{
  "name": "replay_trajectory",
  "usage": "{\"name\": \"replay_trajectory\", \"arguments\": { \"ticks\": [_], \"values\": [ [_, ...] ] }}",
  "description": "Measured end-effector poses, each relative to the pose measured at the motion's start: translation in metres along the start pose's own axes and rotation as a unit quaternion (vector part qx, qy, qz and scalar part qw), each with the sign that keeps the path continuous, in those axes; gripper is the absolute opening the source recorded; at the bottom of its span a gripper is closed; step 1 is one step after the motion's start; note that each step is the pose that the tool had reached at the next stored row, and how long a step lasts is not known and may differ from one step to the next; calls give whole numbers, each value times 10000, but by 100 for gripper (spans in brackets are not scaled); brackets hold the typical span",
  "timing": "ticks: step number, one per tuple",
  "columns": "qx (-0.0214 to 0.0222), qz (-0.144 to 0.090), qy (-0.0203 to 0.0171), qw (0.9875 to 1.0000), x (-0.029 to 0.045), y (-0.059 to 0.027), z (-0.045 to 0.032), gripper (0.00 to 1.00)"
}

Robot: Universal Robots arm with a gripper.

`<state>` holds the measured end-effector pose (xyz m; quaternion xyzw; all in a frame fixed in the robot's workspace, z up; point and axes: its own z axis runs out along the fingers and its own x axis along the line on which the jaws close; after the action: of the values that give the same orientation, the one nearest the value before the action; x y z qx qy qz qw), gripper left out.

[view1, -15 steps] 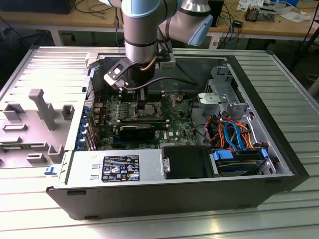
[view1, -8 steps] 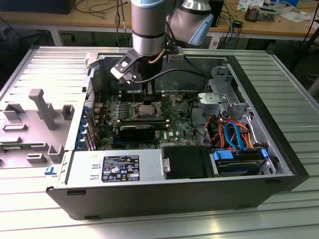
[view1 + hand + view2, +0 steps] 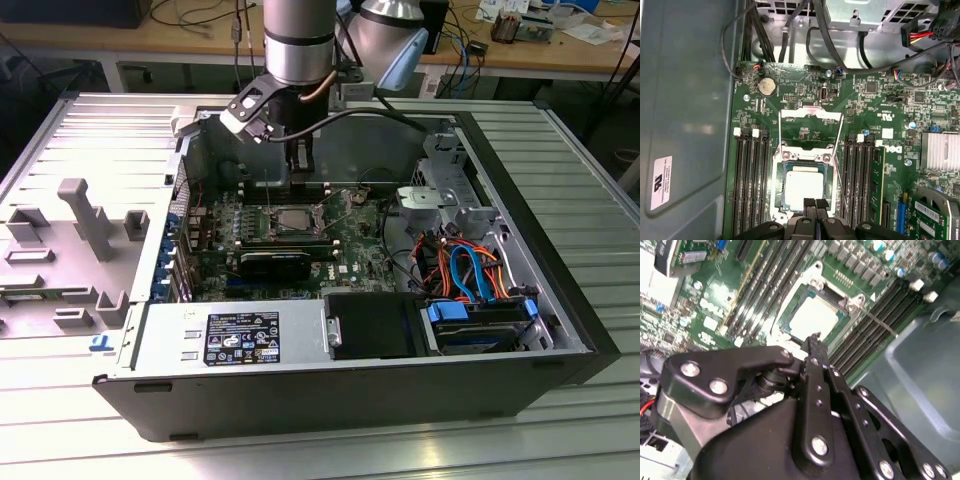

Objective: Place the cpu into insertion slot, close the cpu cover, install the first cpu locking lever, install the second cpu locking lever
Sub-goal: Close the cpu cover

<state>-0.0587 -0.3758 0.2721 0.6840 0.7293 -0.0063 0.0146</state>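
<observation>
Slatted metal table (image 3: 40,420) carries the open case (image 3: 300,390). In the first wrist view we see the cpu (image 3: 804,186) seated in the slot (image 3: 782,175). The gripper (image 3: 815,204), pressed together and empty, sits over its near edge. The cover (image 3: 810,114) lies flipped open beyond.

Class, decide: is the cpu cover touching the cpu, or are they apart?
Apart. In the first wrist view the cpu cover is swung open, its window framing green board, while the cpu lies bare in the insertion slot.
</observation>
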Motion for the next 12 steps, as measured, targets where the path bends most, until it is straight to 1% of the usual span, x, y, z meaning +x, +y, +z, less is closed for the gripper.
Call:
{"name": "replay_trajectory", "arguments": {
  "ticks": [3, 12],
  "values": [
    [0, 0, 0, 10000, -2, 34, 2, 11],
    [0, 0, 1, 10000, -2, 42, 3, 11]
  ]
}}
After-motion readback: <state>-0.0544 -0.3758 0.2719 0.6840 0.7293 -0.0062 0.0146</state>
